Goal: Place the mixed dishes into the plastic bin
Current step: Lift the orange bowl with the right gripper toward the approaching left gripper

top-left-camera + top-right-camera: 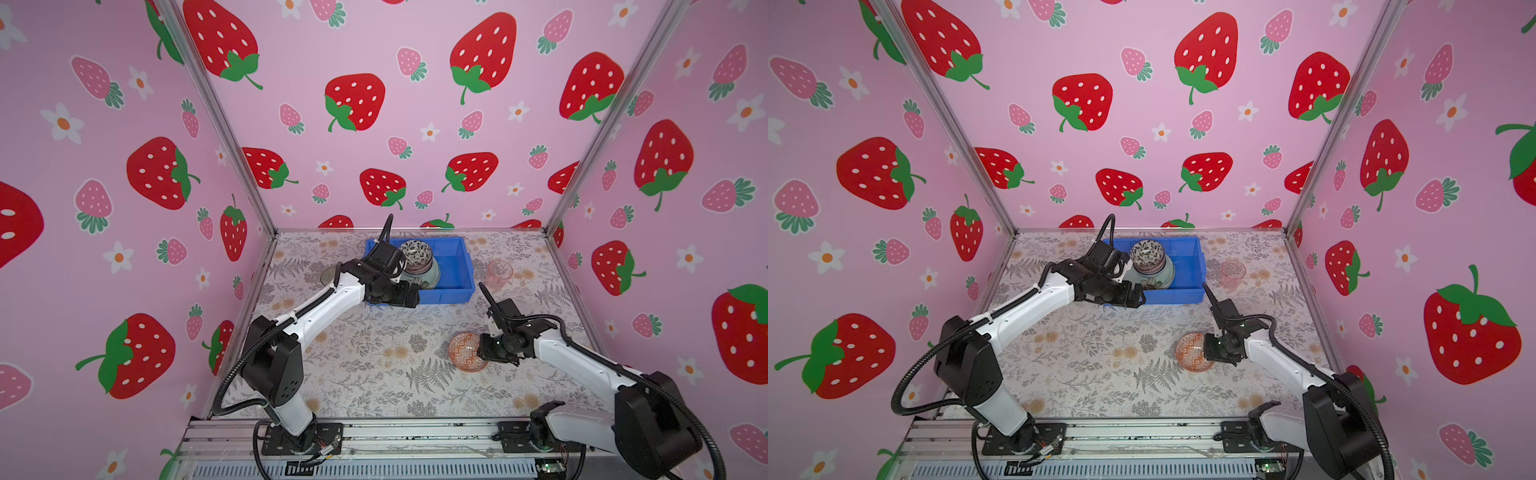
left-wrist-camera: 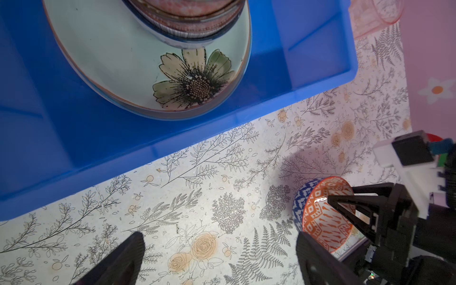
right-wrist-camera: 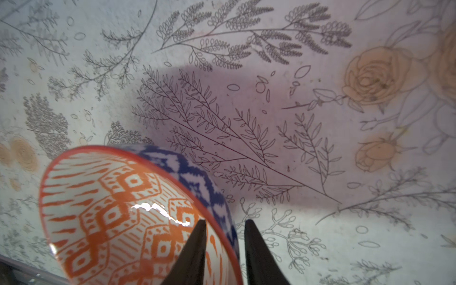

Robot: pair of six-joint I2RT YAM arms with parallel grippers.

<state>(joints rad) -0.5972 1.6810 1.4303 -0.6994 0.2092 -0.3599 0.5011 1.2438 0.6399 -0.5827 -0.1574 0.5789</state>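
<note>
The blue plastic bin (image 1: 466, 266) (image 1: 1200, 266) (image 2: 172, 138) stands at the back of the table. In it lies a pale green flower plate (image 1: 433, 277) (image 1: 1162, 283) (image 2: 111, 61) carrying a stack of bowls, a black-white bowl (image 1: 417, 250) (image 1: 1147, 251) on top. My right gripper (image 1: 482, 351) (image 1: 1206, 353) (image 3: 225, 222) is closing on the rim of the orange-red bowl (image 1: 465, 351) (image 1: 1190, 351) (image 2: 323, 212) (image 3: 111, 209), one finger inside and one outside; the bowl is tilted. My left gripper (image 1: 409, 297) (image 1: 1133, 297) (image 2: 219, 237) hangs open and empty at the bin's front wall.
A pink glass tumbler (image 1: 498, 272) (image 1: 1232, 272) (image 2: 377, 14) stands on the floral tablecloth right of the bin. A greyish round thing (image 1: 328, 276) shows partly behind the left arm. Strawberry-print walls close in three sides.
</note>
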